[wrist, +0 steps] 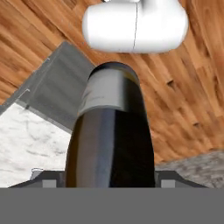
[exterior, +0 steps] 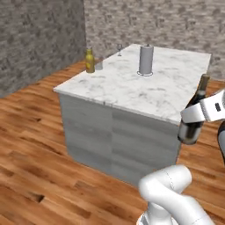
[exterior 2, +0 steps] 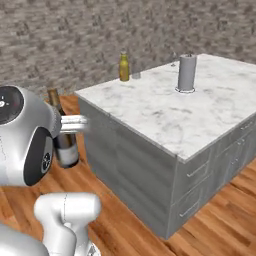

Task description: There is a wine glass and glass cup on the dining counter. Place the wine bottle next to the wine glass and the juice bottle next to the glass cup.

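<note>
I have the wine bottle (exterior: pixel 196 112) clenched in the end effector (exterior: pixel 192 115), carried in the air off the near corner of the dining counter (exterior: pixel 132 83), over the plank floor (exterior: pixel 30 132) and not yet above the marble. In the left base view it stands nearly upright, neck leaning a little away from me, its base below the level of the counter top. In the hand view its dark glossy body and pale label run straight up the middle between the fingers.

The relation that matters: the wine glass (exterior: pixel 119 49) lies at the far end of the counter, well apart from the end effector, diagonally across the top and to the left. The paper towel roll (exterior: pixel 146 60) stands between, somewhat right of the straight line. I judge the bottle must first rise above the edge, then travel across, keeping its long axis vertical.

The juice bottle (exterior: pixel 89 60) already stands at the far left edge with the glass cup (exterior: pixel 99 65) just beside it, so that half looks done.

The counter top is smooth white marble veined in grey, on a grey panelled base. The wine glass is thin, clear and small with a stem; I expect it to tip easily if the bottle brushes it on landing.
</note>
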